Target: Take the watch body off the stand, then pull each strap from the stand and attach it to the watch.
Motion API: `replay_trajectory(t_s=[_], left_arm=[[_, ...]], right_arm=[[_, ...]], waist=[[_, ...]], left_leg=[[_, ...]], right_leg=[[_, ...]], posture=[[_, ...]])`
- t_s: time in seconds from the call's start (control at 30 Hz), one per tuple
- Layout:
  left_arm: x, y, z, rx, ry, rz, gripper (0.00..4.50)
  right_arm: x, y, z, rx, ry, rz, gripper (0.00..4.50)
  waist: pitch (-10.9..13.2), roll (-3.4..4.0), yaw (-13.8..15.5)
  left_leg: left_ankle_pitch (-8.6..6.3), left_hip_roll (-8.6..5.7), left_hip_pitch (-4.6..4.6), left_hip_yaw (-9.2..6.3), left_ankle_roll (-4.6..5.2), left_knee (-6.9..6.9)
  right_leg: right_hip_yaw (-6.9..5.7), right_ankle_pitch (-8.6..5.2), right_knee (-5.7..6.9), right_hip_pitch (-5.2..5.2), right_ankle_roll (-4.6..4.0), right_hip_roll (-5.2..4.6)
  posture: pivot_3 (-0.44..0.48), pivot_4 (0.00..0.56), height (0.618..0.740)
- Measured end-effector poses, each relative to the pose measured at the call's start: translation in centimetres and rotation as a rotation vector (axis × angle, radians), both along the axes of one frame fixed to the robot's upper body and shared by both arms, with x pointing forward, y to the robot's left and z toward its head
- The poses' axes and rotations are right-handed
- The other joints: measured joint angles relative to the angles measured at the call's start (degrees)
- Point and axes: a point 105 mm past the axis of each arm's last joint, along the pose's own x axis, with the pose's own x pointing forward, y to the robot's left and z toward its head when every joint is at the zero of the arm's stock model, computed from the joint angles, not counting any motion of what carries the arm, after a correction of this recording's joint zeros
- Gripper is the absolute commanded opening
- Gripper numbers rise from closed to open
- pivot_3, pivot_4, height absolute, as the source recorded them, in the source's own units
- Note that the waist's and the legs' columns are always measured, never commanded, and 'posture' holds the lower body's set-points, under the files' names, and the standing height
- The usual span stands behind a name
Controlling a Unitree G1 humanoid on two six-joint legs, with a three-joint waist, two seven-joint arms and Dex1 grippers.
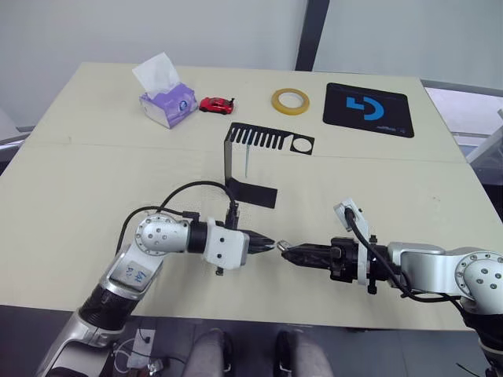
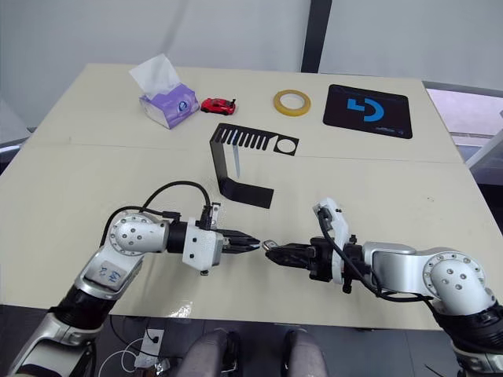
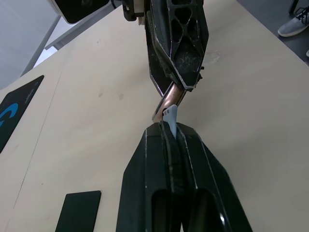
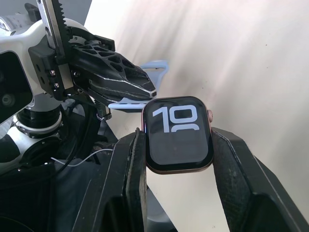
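Head views: left gripper (image 1: 268,245) and right gripper (image 1: 284,251) meet tip to tip above the desk (image 1: 94,181), in front of the stand (image 1: 250,161).
Left wrist: jaws clamped on a pale blue strap (image 3: 170,116), touching the watch's edge.
Right wrist: jaws grip the watch body (image 4: 178,134) by its sides, screen up.

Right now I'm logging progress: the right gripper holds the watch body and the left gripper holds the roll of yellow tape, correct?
Not quite. The right gripper does hold the watch body, but the left gripper pinches a pale blue strap, as the right wrist view shows. The tape lies on the table.
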Motion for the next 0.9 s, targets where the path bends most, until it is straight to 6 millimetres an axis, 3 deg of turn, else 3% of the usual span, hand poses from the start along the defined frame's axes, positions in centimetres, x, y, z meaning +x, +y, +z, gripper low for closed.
replay_trajectory(t_s=[0.9], left_arm=[[0.46,-0.49,-0.39,0.043,0.03,0.025,0.0]], right_arm=[[0.37,0.26,-0.24,-0.038,0.006,-0.029,1.54]], waist=[[0.0,0.0,0.0]], left_leg=[[0.0,0.0,-0.01,0.0,0.0,0.0]], right_leg=[[0.0,0.0,-0.02,0.0,0.0,0.0]], posture=[[0.0,0.15,0.74]])
